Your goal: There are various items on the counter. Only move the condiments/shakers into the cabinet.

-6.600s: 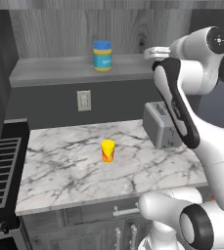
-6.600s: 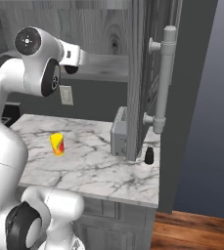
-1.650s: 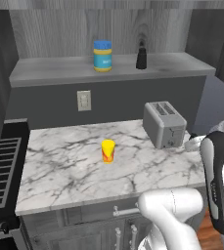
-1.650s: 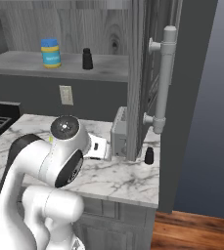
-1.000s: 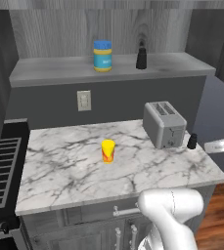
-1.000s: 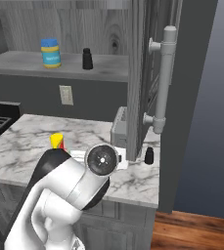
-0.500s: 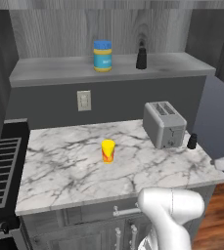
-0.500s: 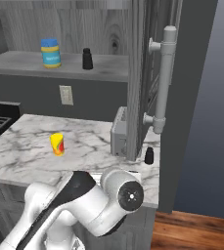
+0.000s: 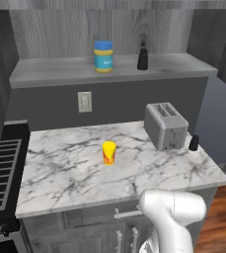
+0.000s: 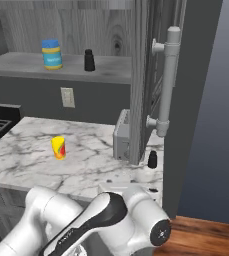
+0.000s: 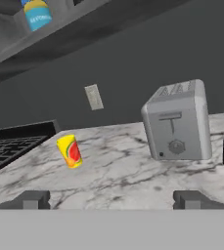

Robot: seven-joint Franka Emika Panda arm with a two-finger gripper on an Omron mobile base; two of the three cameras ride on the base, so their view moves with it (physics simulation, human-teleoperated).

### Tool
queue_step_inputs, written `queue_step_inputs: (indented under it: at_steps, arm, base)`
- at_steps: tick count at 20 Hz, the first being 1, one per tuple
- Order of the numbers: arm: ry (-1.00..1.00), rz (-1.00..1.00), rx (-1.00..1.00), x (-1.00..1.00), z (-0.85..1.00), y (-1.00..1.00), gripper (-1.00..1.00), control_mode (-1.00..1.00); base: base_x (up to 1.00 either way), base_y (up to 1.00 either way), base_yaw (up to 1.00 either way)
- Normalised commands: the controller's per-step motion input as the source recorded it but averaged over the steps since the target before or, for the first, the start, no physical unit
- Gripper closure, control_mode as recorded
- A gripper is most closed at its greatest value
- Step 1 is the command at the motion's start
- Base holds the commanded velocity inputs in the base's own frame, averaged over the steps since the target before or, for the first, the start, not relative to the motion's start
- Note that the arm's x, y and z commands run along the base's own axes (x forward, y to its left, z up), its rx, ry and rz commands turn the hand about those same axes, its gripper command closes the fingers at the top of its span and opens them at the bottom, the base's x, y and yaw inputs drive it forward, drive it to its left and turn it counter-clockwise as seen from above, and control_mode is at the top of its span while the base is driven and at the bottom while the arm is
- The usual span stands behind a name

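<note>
- Left base view: blue-lidded jar point(image 9: 103, 56) and black shaker point(image 9: 142, 59) upright on cabinet shelf point(image 9: 55, 71), apart. Second shaker point(image 9: 194, 143) on counter point(image 9: 75, 173), just right of toaster point(image 9: 166, 125). Cup point(image 9: 108, 152) mid-counter.
- Right base view: same layout; counter shaker near the right edge, beside open cabinet door point(image 10: 145, 75).
- Hand view: gripper point(image 11: 113, 199) spread wide, grasping nothing; toaster and shaker ahead, right.

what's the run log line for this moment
stage: fetch last shaker | pincer: open, empty, low at counter edge | jar and one shaker: on cabinet shelf | second shaker: on counter beside toaster | cup: left on counter
</note>
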Motion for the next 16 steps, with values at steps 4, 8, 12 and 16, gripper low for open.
queue_step_inputs:
  at_steps: [4, 8, 12, 16]
  arm:
    - [0.0, 0.14, 0.0, 0.65, 0.0, -0.32, -1.0, -1.0]
    - [0.01, 0.1, 0.0, 0.63, 0.0, -0.28, -1.0, -1.0]
    - [0.01, 0.07, 0.0, 0.56, 0.0, -0.31, -1.0, -1.0]
    - [0.0, 0.13, 0.0, 0.42, -0.08, -0.45, -1.0, -1.0]
  base:
    - [0.0, 0.0, 0.0]
    - [0.0, 0.0, 0.0]
    - [0.0, 0.0, 0.0]
    - [0.0, 0.0, 0.0]
